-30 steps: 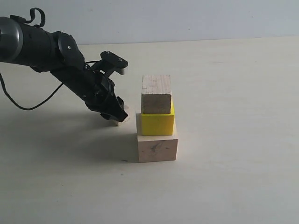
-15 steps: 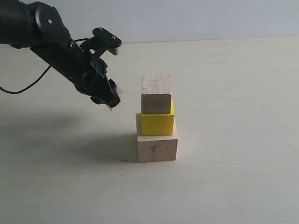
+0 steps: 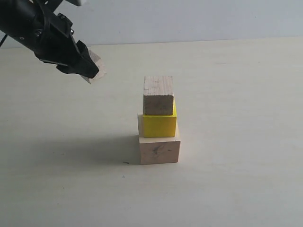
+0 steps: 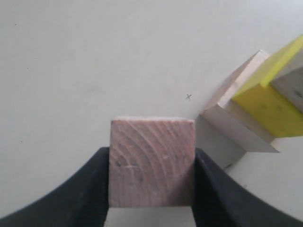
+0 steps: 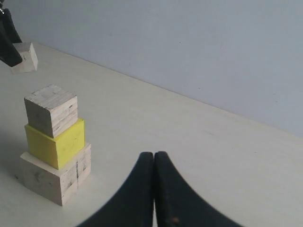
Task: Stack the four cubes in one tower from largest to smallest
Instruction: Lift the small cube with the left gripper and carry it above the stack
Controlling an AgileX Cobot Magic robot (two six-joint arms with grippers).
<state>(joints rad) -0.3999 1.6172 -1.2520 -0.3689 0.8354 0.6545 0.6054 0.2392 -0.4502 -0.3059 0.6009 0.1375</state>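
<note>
- At mid-table point(image 3: 236, 189), three cubes stand stacked: large wood cube point(image 3: 159, 150) lowest, yellow cube point(image 3: 159, 126) next, medium wood cube point(image 3: 158, 96) on top.
- Left gripper point(image 3: 85, 71) clamps the fourth, the small cube point(image 3: 97, 64), well apart from the stack.
- Right gripper point(image 5: 154, 163) has its fingers pressed together.
- Bare tabletop surrounds the stack.

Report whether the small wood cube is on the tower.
Off. The left tool holds the small wood cube aloft, apart from the tower; the medium wood cube is topmost.

We see the small cube point(image 3: 97, 63) plainly between the left gripper's fingers; the arm point(image 3: 28, 28) is cut off.
</note>
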